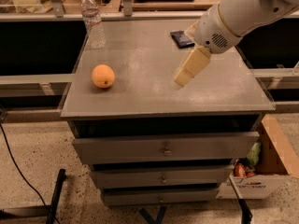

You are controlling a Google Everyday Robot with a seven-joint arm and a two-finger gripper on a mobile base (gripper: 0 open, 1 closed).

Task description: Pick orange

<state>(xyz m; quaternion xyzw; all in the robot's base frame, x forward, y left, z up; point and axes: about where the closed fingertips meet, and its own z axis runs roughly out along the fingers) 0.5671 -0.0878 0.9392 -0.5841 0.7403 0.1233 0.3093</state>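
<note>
Orange, bottle; end effector over table

This looks like a lab or workshop to me: grey metal drawer desk, speckled floor, loose cable. My gripper hangs over the desk.

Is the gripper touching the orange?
No, the gripper hangs above the middle of the cabinet top, clearly apart from the orange lying on it.
</note>
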